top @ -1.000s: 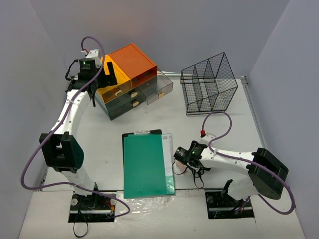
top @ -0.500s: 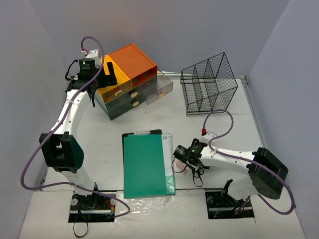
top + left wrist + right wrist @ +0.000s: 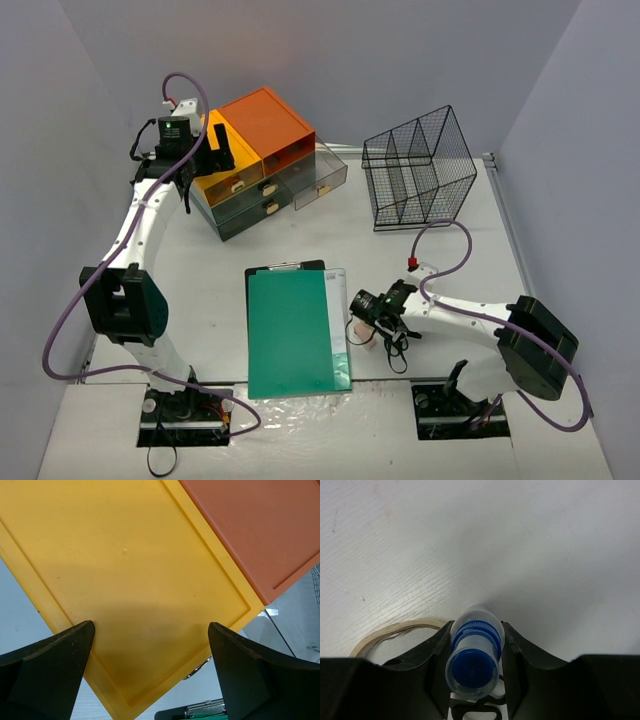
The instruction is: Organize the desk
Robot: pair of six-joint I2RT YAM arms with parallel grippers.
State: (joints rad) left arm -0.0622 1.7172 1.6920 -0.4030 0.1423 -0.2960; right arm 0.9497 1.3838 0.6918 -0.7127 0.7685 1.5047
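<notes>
The desk (image 3: 440, 260) is a pale white tabletop; it fills the right wrist view (image 3: 520, 540). My right gripper (image 3: 362, 320) is low over it, just right of the green folder, and is shut on a small clear tube with a blue cap (image 3: 474, 655), held between both fingers (image 3: 432, 652). A tan roll of tape lies on the desk beside the left finger. My left gripper (image 3: 216, 150) is open and empty, hovering over the yellow top (image 3: 125, 565) of the drawer unit (image 3: 262, 160); its gap shows in the left wrist view (image 3: 150, 670).
A green folder (image 3: 290, 335) lies on a black clipboard (image 3: 285, 267) at front centre. The orange-and-yellow-topped drawer unit has one clear drawer (image 3: 322, 180) pulled out. A black wire basket (image 3: 418, 170) stands at the back right.
My right gripper has closed on the tube. The left arm has not moved.
</notes>
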